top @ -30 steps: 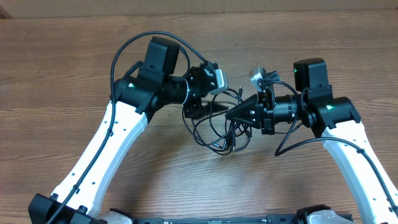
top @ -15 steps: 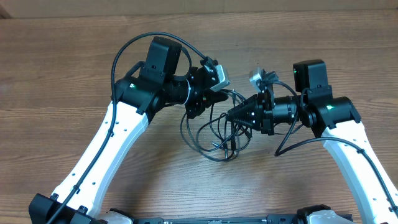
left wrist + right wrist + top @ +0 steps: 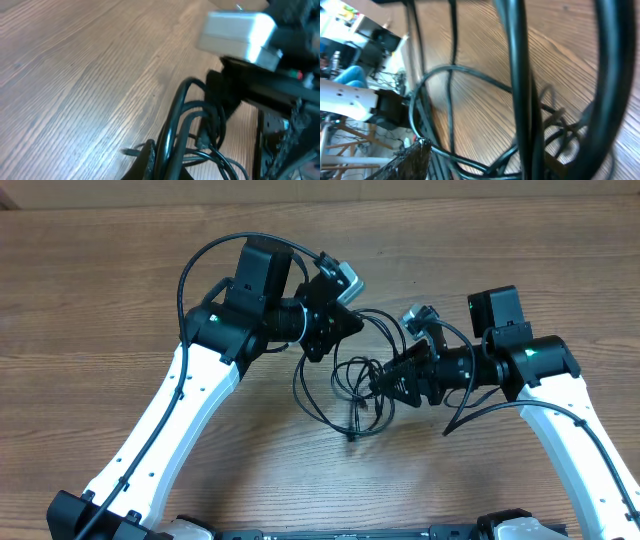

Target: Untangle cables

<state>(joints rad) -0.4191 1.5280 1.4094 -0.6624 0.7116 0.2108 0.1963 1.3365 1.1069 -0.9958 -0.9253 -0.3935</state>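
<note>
clenched on the cables [image 3: 355, 395], the left gripper [image 3: 345, 325] sat at twelve o'clock of the tangle, with several black strands rising out of its closed jaws in the left wrist view [image 3: 172, 130]. the right gripper [image 3: 380, 383] was released, not grasping. from above it was only a dark wedge pushed in at three o'clock of the bundle, and its own camera was crowded by strands crossing right in front of the lens [image 3: 520, 75], with one fingertip [image 3: 412, 160] showing at seven o'clock of that view.

the cables hung between the two grippers over the middle of the wooden table [image 3: 100, 280]. the loops were knotted together, one wide loop arched toward two o'clock and a plug end trailed down at six o'clock.

the untangling looked unfinished. the main risk, as i judged it, was that pulling the left hold away while strands lay around the right fingers would cinch the knot tighter instead of freeing a loop. a strand could also hook on the right wrist's camera housing, or slip from the thin grip and drop the whole bundle.
</note>
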